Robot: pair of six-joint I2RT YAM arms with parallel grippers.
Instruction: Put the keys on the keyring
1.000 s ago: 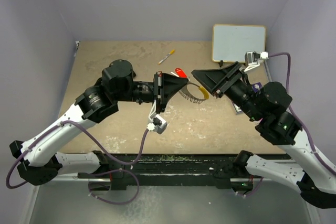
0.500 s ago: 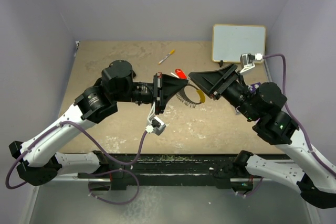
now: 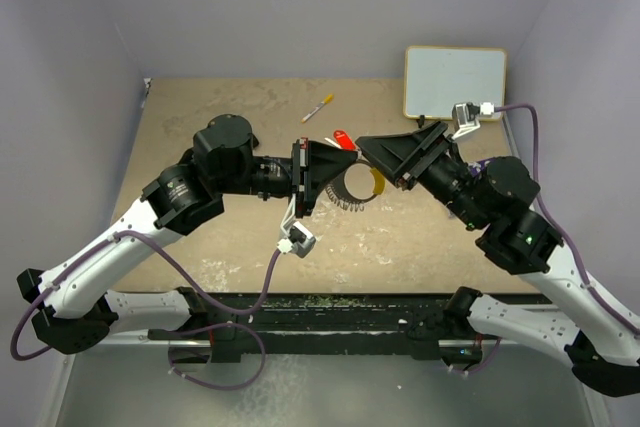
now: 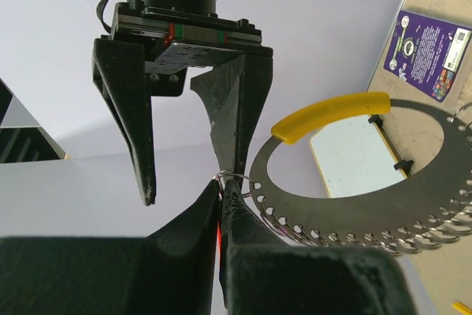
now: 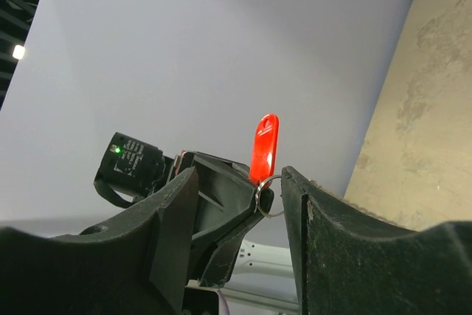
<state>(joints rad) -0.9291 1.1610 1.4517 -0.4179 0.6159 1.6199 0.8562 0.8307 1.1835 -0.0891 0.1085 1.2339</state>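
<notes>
My left gripper [image 3: 350, 155] is shut on the keys' red tag [image 3: 342, 136], held above the table. In the left wrist view [image 4: 221, 186] red shows between its shut jaws, with a small split ring [image 4: 230, 176] at the tips. No silver keys show. My right gripper [image 3: 364, 144] is open and faces it, its fingers either side of the left fingertips [image 5: 240, 176]. The red tag [image 5: 264, 149] and split ring [image 5: 270, 197] stand between them. The keyring [image 3: 350, 199], with its yellow arc [image 4: 328, 116], hangs just below. The split ring touches its edge; whether they are linked I cannot tell.
A whiteboard [image 3: 455, 80] lies at the back right. A yellow-tipped marker pen [image 3: 318, 107] lies at the back middle. A purple card [image 4: 428, 53] lies on the table by the right arm. Grey walls close the table on three sides.
My right gripper has moved left, toward the left gripper, and now straddles its tip. The keyring has shifted slightly left. The left arm has hardly moved.
</notes>
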